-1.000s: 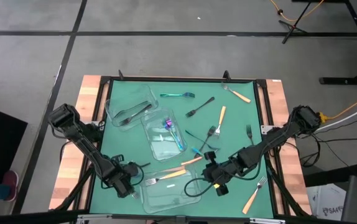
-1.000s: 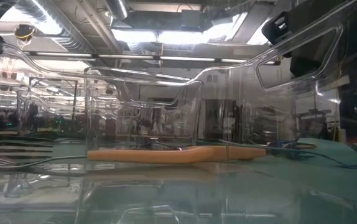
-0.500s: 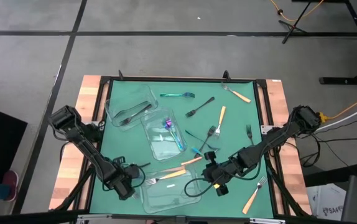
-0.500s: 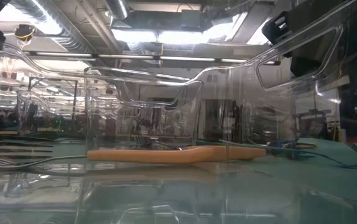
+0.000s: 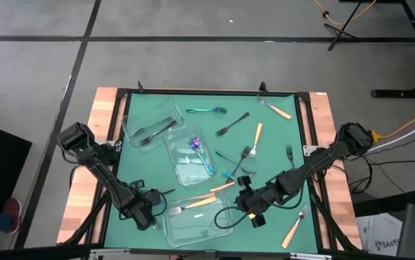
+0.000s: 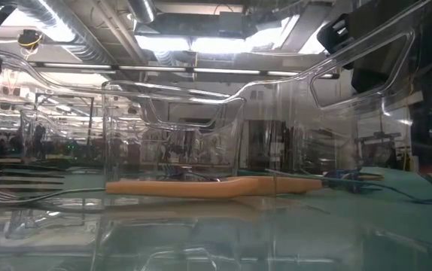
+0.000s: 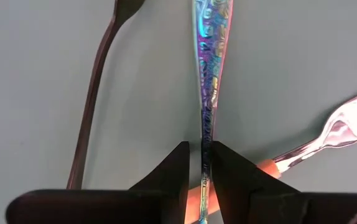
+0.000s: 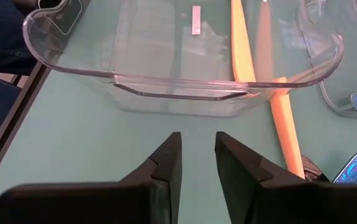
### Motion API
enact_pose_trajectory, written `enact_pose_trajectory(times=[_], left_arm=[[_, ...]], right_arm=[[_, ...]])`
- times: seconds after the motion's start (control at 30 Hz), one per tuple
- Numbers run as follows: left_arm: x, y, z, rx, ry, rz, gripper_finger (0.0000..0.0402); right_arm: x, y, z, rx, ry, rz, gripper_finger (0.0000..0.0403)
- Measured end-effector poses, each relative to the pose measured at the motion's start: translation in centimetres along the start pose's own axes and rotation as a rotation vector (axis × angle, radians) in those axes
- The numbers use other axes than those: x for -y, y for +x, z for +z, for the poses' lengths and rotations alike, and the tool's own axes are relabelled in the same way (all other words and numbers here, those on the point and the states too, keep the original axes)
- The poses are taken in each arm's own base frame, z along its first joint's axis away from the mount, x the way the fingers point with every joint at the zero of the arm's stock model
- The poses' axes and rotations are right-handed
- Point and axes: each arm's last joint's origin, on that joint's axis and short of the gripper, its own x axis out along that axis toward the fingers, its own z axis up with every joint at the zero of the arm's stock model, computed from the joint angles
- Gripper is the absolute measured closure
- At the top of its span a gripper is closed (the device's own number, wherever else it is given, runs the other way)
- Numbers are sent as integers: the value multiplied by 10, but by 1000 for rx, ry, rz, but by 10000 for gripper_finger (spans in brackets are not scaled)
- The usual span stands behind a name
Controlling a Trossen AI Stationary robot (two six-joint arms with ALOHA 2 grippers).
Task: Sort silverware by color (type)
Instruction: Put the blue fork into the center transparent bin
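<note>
Clear container (image 8: 185, 68) blocks right tool (image 8: 197, 163); bare mat (image 8: 73, 143) between

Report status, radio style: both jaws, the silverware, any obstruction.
Left gripper shut on iridescent utensil, low over mat. Right gripper open, empty, facing clear container. Black utensil and orange-handled fork lie close alongside.

Grey concrete floor (image 5: 215, 65) crossed by dark tape lines (image 5: 193, 38), with an orange cable (image 5: 335, 16) trailing near a black stand. Overhead, bright ceiling lights (image 6: 201, 43) and silver ducting (image 6: 65, 19).
</note>
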Motion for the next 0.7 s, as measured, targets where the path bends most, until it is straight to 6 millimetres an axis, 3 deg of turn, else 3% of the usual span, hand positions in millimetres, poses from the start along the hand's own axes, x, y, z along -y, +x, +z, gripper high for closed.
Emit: enact_pose_trajectory(times=[0.37,0.7], left_arm=[[0,0,0,0,-3,-1,393],[3,-14,2,-35,-3,34,396]], right_arm=[[0,-3,1,9,1,3,315],[4,-37,5,42,6,19,315]])
